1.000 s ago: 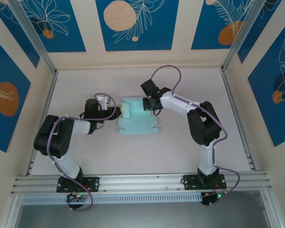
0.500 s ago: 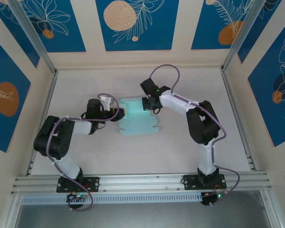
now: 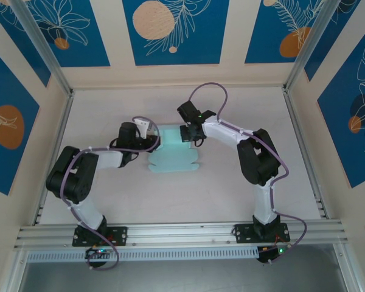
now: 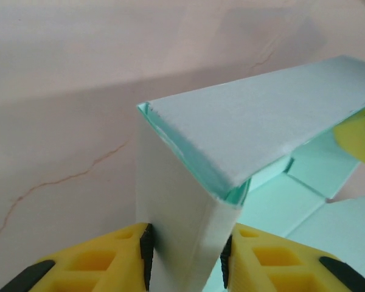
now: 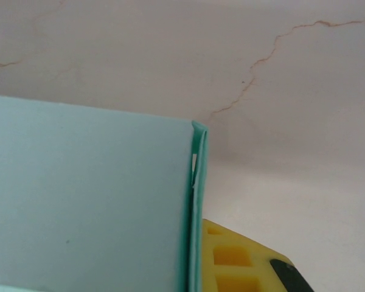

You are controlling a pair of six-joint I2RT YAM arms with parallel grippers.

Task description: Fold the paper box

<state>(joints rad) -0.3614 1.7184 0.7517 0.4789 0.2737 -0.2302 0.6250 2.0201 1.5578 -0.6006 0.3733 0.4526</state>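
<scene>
both left claw (image 4: 185,250), right claw (image 3: 186,135) tight on paper box (image 3: 173,160), beige table (image 3: 170,198), blue walls (image 3: 194,36)

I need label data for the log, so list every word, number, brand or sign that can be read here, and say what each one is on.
None: there is no readable text anywhere. The paper box is blank card, the yellow fingers are unmarked, and the wall panels carry only leaf and circle patterns.

One pale blue paper box (image 3: 173,159), two robot arms (image 3: 79,176) and one table (image 3: 170,204)
</scene>
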